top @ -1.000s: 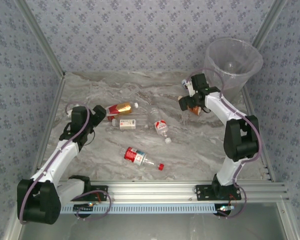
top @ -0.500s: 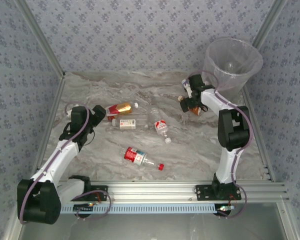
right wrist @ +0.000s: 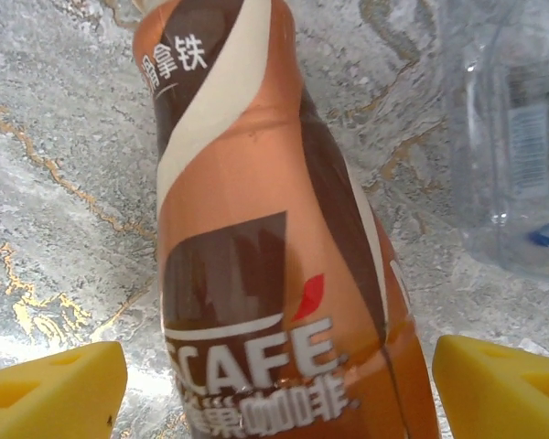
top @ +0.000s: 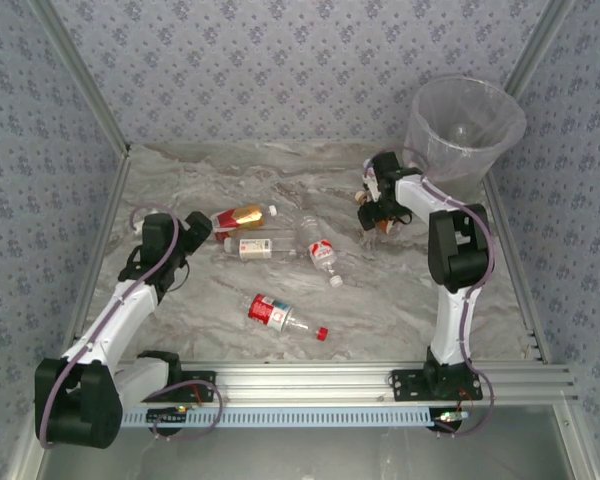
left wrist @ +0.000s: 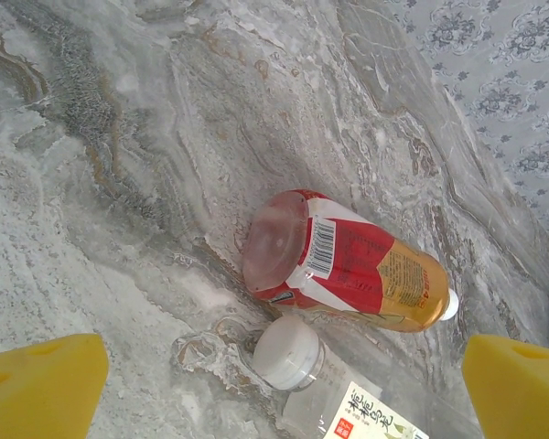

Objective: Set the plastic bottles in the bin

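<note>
A brown-labelled coffee bottle (right wrist: 274, 274) lies on the marble table between the yellow fingers of my right gripper (right wrist: 279, 389). The jaws stand open around it, with a gap on the left side. From above, this gripper (top: 373, 208) hangs over that bottle (top: 385, 222), just in front of the bin (top: 466, 125). My left gripper (left wrist: 279, 389) is open, and the white cap (left wrist: 288, 352) of a clear bottle lies on the table below its pads. Just beyond lies an amber bottle with a red label (left wrist: 357, 274). The left gripper (top: 200, 230) sits beside that amber bottle (top: 238, 216).
More bottles lie mid-table: a clear one with a white label (top: 255, 246), a clear one with a red label (top: 322, 250), and a red-labelled one with a red cap (top: 280, 314). Another clear bottle (right wrist: 512, 137) lies behind the coffee bottle. Patterned walls enclose the table.
The right arm has folded inward, its elbow swinging left and back, and its gripper has lowered over the coffee bottle. The left arm has not moved.
</note>
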Motion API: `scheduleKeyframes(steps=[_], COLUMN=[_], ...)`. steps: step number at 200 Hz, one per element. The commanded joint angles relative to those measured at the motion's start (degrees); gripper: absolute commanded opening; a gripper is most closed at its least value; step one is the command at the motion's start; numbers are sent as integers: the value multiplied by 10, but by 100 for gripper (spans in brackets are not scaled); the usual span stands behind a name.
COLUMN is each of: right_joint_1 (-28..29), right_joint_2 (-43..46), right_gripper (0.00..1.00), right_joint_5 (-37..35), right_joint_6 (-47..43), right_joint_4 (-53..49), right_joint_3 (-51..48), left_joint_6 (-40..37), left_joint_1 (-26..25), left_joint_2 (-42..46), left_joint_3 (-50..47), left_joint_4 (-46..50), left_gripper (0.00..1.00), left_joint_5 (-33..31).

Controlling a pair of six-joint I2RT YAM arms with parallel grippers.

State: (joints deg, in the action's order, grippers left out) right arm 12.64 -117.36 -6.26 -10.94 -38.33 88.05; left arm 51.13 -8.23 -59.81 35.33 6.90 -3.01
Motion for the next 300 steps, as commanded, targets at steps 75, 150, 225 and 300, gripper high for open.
scheduleKeyframes(steps=[75, 150, 225, 300], right_joint_1=[4, -3, 0, 14], right_joint_2=[-80, -85, -38, 58], right_gripper=[73, 73, 58, 50], right_joint_5=[7, 2, 21, 25], right_joint_6=[13, 26, 60, 88], right_joint_4=[-78, -105, -84, -44], right_joint_3=[87, 87, 61, 5], left_joint_6=[4, 3, 3, 4], left_joint_1=[4, 5, 6, 6], left_joint_2=[1, 0, 1, -6], left_joint_3=[-5, -5, -7, -3], left_joint_4=[-1, -2, -4, -11], left_gripper=[99, 99, 99, 99], left_joint_5=[3, 2, 2, 7])
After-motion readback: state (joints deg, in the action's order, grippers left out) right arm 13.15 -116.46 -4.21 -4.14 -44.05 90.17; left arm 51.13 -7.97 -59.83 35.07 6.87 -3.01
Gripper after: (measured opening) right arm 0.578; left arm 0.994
